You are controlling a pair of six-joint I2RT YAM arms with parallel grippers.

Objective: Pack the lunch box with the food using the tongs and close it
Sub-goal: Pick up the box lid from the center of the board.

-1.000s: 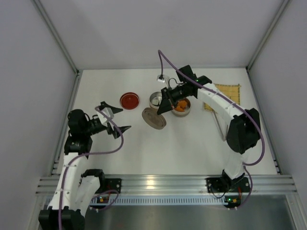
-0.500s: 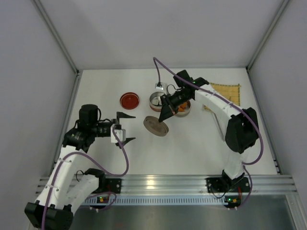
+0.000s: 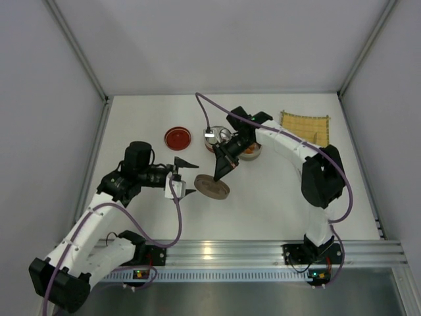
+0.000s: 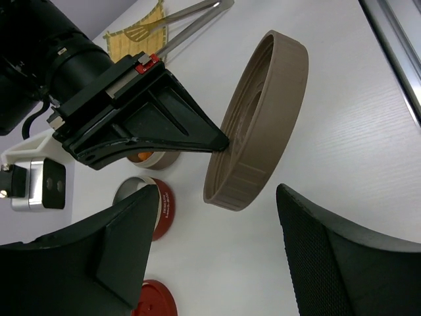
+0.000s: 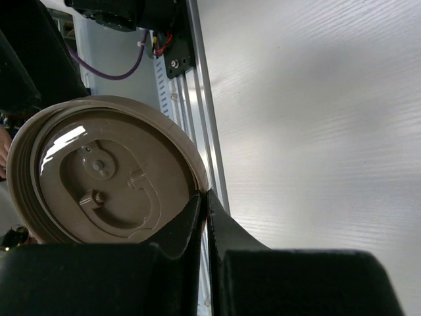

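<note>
The lunch box's brown round lid [image 3: 212, 187] is held tilted in the air, clear of the table. My right gripper [image 3: 218, 175] is shut on its rim, as the right wrist view shows with the lid's underside [image 5: 105, 174] beside the gripper [image 5: 204, 196]. My left gripper [image 3: 187, 178] hangs open just left of the lid [image 4: 263, 125], nothing between its fingers [image 4: 329, 257]. A steel tin [image 3: 252, 153] holds orange food [image 4: 141, 157]. The tongs [image 4: 191, 23] lie by the yellow mat [image 4: 138, 31].
A red lid [image 3: 178, 137] lies at the back left, and a red-walled tin [image 4: 163, 209] stands near it, behind the brown lid. The woven mat [image 3: 304, 124] is at the back right. White walls close in the table on three sides.
My right gripper has carried the brown lid nearer. The left arm has swung right toward it, and its jaws have narrowed a little.
</note>
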